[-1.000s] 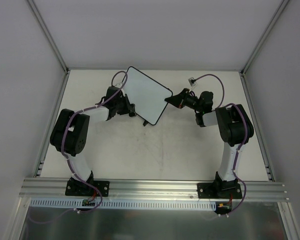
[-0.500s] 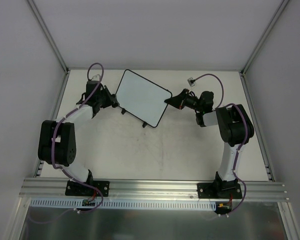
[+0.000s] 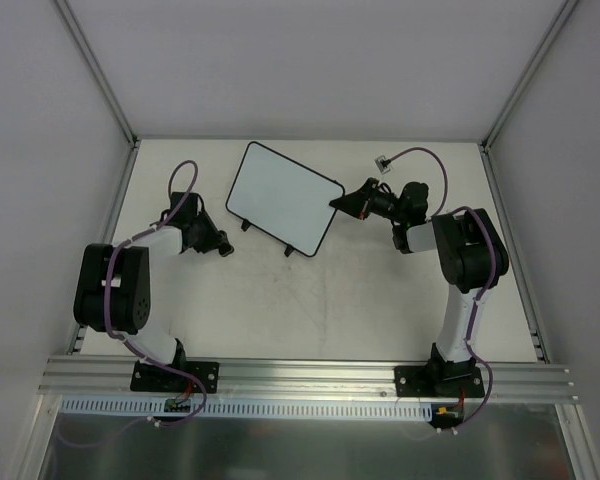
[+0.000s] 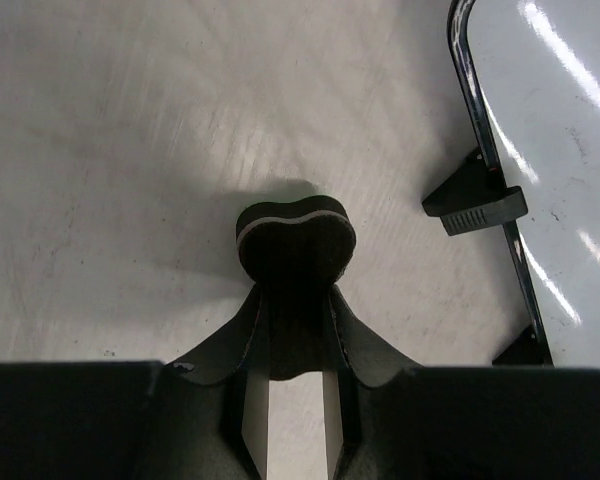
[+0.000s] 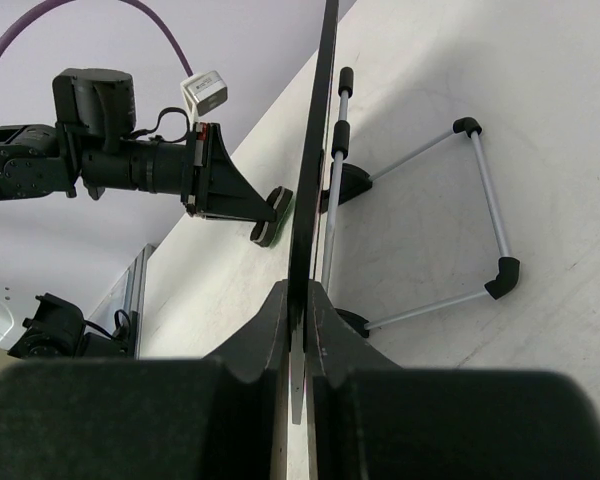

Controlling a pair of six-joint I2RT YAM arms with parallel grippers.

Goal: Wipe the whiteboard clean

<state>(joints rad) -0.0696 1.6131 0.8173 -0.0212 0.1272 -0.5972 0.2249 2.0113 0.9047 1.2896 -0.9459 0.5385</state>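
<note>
1. Left gripper (image 3: 223, 247) is seen closed narrowly on a small, black, rounded, pale-seamed eraser pad (image 4: 296, 235), held low over the pale table surface (image 3: 310, 300). Whether the pad touches the surface cannot be told.
2. Right gripper (image 3: 336, 203) is clamped on the thin black rim of the small, rectangular, white-faced whiteboard (image 3: 285, 197), at its right-hand short end.
3. The whiteboard is found at the far middle of the table, leaning with its face up. In the overhead view its long axis runs from far left to near right.
4. From the eraser pad, the whiteboard lies ahead and to the right, near but apart. The left arm is judged to have done the wiping, so the pad must now be set down and let go on the table.
5. Two small black plastic feet (image 4: 475, 203) jut from the near long edge on the pad's side and could be caught.
6. A silver wire prop (image 5: 480, 190) with black corner caps is seen behind the board, out of the way.
7. No writing can be made out, only glare streaks.
</note>
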